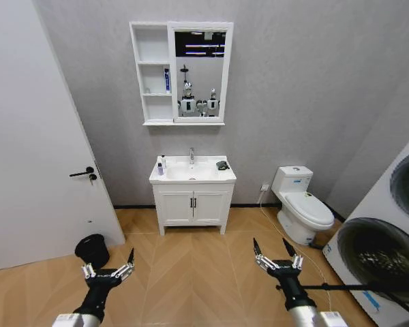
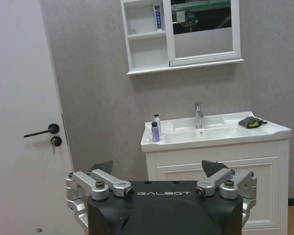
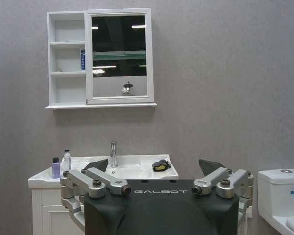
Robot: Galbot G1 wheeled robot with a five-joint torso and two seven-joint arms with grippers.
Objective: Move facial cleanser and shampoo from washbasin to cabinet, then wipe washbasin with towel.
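The white washbasin (image 1: 206, 176) with its chrome tap stands on a low vanity against the far wall. On its left rim stand a small purple bottle (image 2: 155, 132) and a taller white bottle (image 2: 157, 121); I cannot tell which is the facial cleanser and which the shampoo. The dark towel (image 1: 222, 165) lies bunched on the right rim. Above hangs the white cabinet (image 1: 153, 71) with shelves and a mirror. A blue tube (image 1: 166, 80) stands on its middle shelf. My left gripper (image 1: 109, 263) and right gripper (image 1: 273, 249) are open, held higher than the basin top, well short of the basin.
A white door with a black handle (image 1: 85, 174) is on the left, with a black bin (image 1: 92, 248) on the floor near it. A toilet (image 1: 303, 204) stands to the right of the vanity (image 1: 193, 208). Stacked washing machines (image 1: 388, 252) fill the right edge. Wooden floor lies between me and the vanity.
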